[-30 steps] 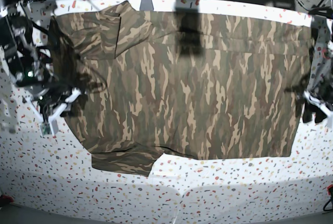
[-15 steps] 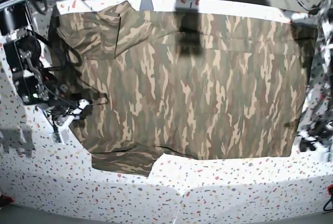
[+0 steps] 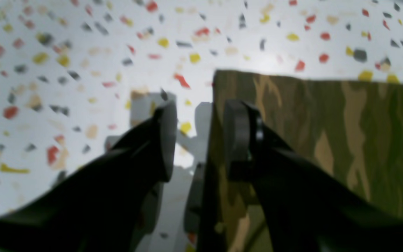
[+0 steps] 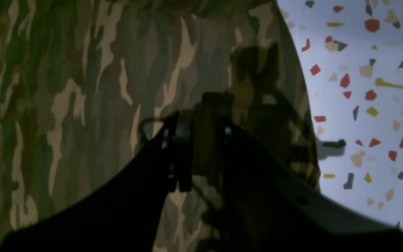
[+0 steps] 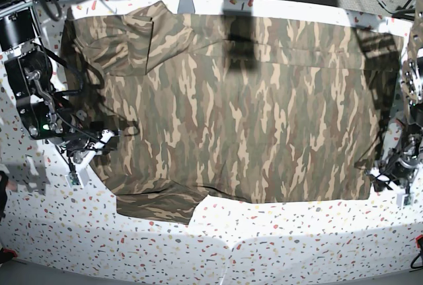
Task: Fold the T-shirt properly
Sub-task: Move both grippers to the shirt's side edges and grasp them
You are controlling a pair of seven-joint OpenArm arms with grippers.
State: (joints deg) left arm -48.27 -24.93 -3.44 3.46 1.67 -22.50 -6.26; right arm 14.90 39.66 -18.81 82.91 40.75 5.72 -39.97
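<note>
Camouflage T-shirt spread flat on the speckled bench

Brown, olive and tan — one sleeve folded onto the body at the far corner, the other poking out from the near edge.

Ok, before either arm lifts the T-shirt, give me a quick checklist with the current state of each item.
1. Left gripper open and straddling the T-shirt edge: ok, one finger over the cloth, the other over bare table.
2. Left gripper closed on cloth: not ok, jaws apart.
3. Right gripper over the shirt near its edge: ok.
4. Right gripper holding cloth: not ok, nothing between its jaws.
5. Shirt spread flat: mostly ok, far sleeve area shows folds.
</note>
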